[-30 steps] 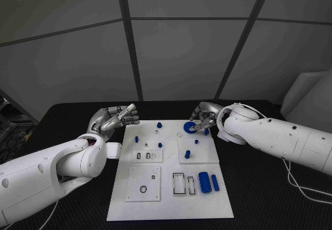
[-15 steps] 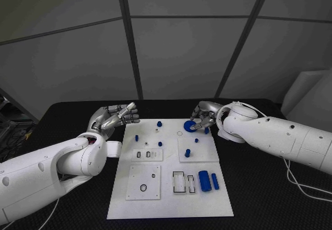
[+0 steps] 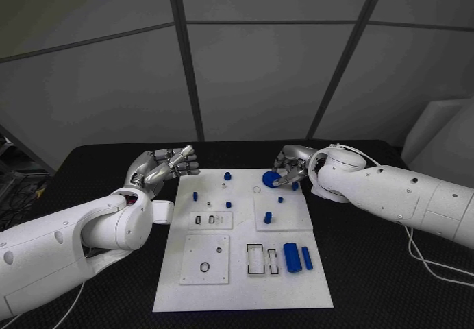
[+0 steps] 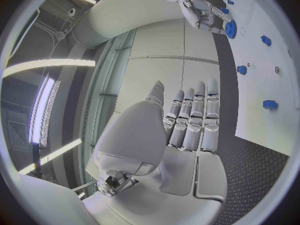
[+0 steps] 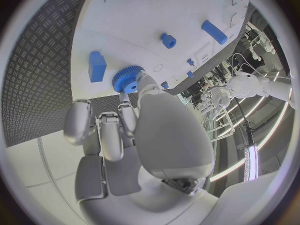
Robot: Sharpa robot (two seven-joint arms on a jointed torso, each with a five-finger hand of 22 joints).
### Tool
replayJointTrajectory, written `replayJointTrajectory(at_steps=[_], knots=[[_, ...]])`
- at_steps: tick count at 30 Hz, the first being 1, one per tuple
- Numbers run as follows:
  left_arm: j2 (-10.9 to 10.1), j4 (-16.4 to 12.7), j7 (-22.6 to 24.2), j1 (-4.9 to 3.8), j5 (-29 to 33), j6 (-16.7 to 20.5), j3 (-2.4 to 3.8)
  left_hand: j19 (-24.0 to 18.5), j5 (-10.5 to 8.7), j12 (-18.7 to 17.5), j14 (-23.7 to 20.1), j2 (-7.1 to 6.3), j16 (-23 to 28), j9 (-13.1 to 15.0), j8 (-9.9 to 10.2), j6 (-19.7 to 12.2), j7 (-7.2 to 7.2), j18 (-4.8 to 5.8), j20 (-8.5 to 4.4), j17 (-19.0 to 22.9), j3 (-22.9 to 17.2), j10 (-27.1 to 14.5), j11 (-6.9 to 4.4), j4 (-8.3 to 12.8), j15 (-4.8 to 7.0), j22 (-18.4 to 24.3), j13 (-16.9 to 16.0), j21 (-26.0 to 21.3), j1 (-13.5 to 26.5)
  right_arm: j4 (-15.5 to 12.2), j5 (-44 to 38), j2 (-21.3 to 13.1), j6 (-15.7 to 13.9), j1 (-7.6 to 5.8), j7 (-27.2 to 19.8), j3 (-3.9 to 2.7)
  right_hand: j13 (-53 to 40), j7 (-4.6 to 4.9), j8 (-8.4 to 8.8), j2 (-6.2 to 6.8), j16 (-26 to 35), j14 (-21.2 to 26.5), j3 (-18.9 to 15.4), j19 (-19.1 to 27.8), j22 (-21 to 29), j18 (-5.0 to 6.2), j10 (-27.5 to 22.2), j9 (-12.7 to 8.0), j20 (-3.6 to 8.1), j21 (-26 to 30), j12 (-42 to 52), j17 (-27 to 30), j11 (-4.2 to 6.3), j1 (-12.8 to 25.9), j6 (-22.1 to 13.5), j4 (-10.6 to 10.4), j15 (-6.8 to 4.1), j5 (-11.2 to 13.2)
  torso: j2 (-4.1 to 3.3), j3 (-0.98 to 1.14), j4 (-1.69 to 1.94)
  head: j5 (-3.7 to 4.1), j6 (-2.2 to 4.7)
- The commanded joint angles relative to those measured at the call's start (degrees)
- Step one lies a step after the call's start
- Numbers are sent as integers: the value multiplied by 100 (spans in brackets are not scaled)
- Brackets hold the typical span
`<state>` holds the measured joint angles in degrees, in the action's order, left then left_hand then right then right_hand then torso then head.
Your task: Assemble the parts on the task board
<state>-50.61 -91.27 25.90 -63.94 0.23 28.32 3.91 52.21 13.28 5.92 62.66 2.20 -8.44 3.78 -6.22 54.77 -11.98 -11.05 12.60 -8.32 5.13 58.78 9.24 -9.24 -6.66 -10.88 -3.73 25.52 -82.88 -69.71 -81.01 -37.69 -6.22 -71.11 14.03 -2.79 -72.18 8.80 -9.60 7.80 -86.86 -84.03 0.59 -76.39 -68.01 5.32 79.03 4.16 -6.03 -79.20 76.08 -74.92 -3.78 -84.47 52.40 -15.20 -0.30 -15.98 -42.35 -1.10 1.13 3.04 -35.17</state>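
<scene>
Seating the blue gear (image 3: 270, 180).
Right hand (image 3: 288, 166) pinching gear at board's (image 3: 242, 288) one o'clock, probably for alignment; left hand (image 3: 163, 168) spread, empty.

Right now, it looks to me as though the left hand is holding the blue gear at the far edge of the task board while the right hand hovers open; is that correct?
Not quite: the hands are swapped. In the head view the right hand holds the blue gear at the far edge of the task board, and the left hand hovers open. The right wrist view shows its fingers on the gear.

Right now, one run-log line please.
right hand: fingers on blue gear | left hand: holds nothing, off task board | gear at board's far edge
</scene>
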Motion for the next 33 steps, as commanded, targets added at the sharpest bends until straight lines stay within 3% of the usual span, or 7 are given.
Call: replayJointTrajectory(at_steps=[1, 13, 21, 23, 33], knots=[[8, -3, 18, -8, -19, -70, 5, 11, 3, -21, -26, -6, 35, -7, 37, 19, -22, 64, 14, -6, 8, -15, 28, 36, -19, 5, 3, -22, -51, 17, -70, 21, 171, 0, -1, 2, -12, -1, -34, -5, -41, -441, 27, -37, -9, -79, 49, 7, 5, -23, 29, -756, -4, -61, 51, 33, -1, -40, -1, 1, 3, 6, -5], [8, 2, 17, -8, -19, -68, 5, 11, 3, -21, -26, -6, 35, -7, 37, 19, -22, 64, 14, -6, 8, -15, 28, 36, -19, 5, 3, -22, -51, 66, -109, 74, 68, 24, 77, 3, -198, -83, -167, -243, -55, -447, 118, -75, -87, -91, 167, 26, 46, -65, 166, -793, 67, -50, 433, 114, -55, -59, 0, 3, 0, 9, -11], [7, 8, 11, -8, -19, -70, 5, 11, 3, -21, -26, -6, 35, -7, 37, 19, -22, 64, 14, -6, 8, -15, 28, 36, -19, 5, 3, -22, -51, 17, -279, 64, -179, 34, 195, 3, -296, -168, -211, -366, -71, -456, 207, -125, -171, -107, 237, 33, 101, -108, 230, -837, 143, -62, 679, 171, -120, -13, 2, 4, 1, 6, -13], [6, 9, 10, -8, -19, -71, 5, 11, 3, -21, -26, -6, 35, -7, 37, 19, -22, 64, 14, -6, 8, -15, 28, 36, -19, 5, 3, -22, -51, -18, -329, 51, -284, 37, 203, 3, -327, -179, -194, -389, -78, -461, 261, -147, -207, -114, 256, 25, 118, -126, 249, -858, 155, -85, 702, 196, -133, 97, 2, 5, 0, 4, -13], [6, 14, 6, -5, -19, -73, 5, 11, 3, -21, -26, -6, 35, -7, 37, 19, -22, 64, 14, -6, 8, -15, 28, 36, -19, 5, 3, -22, -51, -459, -704, -65, -821, 60, 264, 2, -371, -172, -134, -403, -101, -474, 356, -252, -372, -149, 286, 3, 132, -210, 274, -918, 156, -115, 683, 236, -140, 90, 0, 9, -2, 3, -9]])
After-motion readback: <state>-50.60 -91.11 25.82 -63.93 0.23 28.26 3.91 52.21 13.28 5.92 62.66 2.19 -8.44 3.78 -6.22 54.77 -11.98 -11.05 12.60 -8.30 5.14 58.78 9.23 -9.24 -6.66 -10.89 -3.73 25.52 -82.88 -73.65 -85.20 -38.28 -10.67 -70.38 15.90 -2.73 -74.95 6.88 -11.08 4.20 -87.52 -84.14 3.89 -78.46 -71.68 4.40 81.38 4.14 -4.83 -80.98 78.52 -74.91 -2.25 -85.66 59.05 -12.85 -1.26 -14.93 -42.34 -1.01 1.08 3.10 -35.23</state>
